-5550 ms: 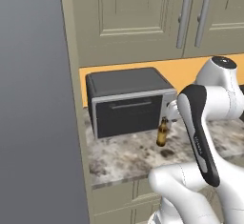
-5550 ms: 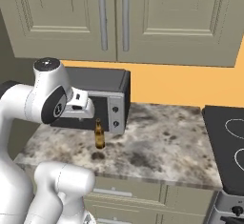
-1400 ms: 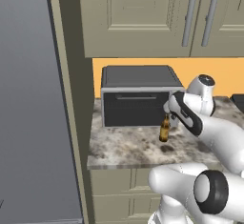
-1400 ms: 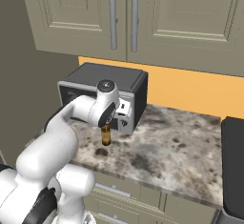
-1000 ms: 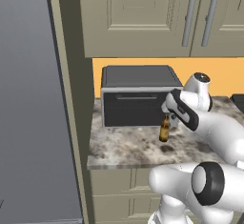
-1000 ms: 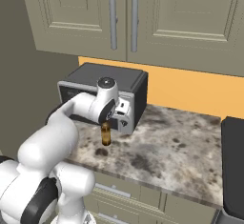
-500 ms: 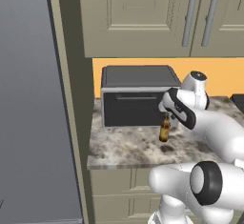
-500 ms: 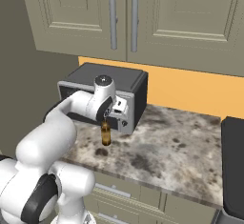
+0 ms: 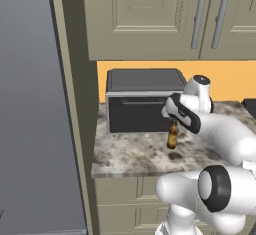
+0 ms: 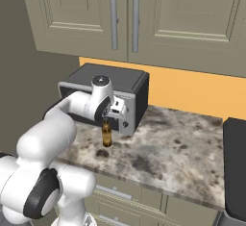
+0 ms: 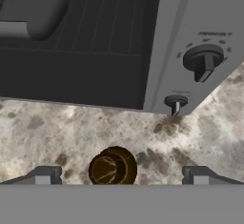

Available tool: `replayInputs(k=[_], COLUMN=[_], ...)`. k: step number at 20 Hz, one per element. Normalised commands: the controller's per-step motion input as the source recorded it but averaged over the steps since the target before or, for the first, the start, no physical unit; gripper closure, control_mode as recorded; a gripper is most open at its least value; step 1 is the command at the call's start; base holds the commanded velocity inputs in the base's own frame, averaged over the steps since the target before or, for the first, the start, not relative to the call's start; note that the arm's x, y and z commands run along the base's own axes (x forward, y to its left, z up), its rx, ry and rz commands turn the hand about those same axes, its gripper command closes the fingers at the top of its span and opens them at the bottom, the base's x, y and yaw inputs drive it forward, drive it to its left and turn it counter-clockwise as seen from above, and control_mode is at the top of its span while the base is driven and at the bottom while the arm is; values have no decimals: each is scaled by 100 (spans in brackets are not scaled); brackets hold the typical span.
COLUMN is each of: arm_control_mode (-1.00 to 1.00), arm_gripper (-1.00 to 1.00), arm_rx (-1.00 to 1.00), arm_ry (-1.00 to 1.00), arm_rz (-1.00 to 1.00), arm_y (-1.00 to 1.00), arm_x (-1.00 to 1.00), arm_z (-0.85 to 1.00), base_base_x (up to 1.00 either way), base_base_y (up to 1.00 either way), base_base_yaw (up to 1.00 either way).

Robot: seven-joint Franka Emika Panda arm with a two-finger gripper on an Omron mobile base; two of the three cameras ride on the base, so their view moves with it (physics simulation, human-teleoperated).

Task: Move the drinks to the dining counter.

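One of the drinks, a slim brown glass bottle (image 9: 172,137) (image 10: 106,135), stands upright on the marbled counter just in front of a black toaster oven. My gripper (image 9: 173,121) (image 10: 106,120) hangs straight above its neck, pointing down. In the hand view I look down on the bottle's round top (image 11: 113,168), which lies between my two fingertips (image 11: 45,175), a little left of centre. The jaws are open wide and touch nothing. The dining counter is out of view.
The black toaster oven (image 9: 144,102) (image 10: 123,89) (image 11: 86,42) stands close behind the bottle, its knobs (image 11: 203,62) near my hand. Wall cabinets hang overhead. A tall grey panel (image 9: 30,109) bounds the counter on the left, and a dark stovetop (image 10: 235,162) lies at the right.
My hand has edged slightly closer over the bottle's top. The bottle has stayed in place and the jaws have stayed open.
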Motion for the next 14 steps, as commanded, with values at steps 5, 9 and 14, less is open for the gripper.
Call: replayInputs(k=[5,9,14], arm_control_mode=[-100,-100,-100], arm_gripper=[-100,-100,-100], arm_rx=[0,0,0], arm_ry=[3,1,1], arm_rz=[0,0,0], arm_y=[5,0,0], arm_x=[13,0,0], arm_z=[0,0,0], base_base_x=[0,0,0], base_base_y=[0,0,0], base_base_yaw=[0,0,0])
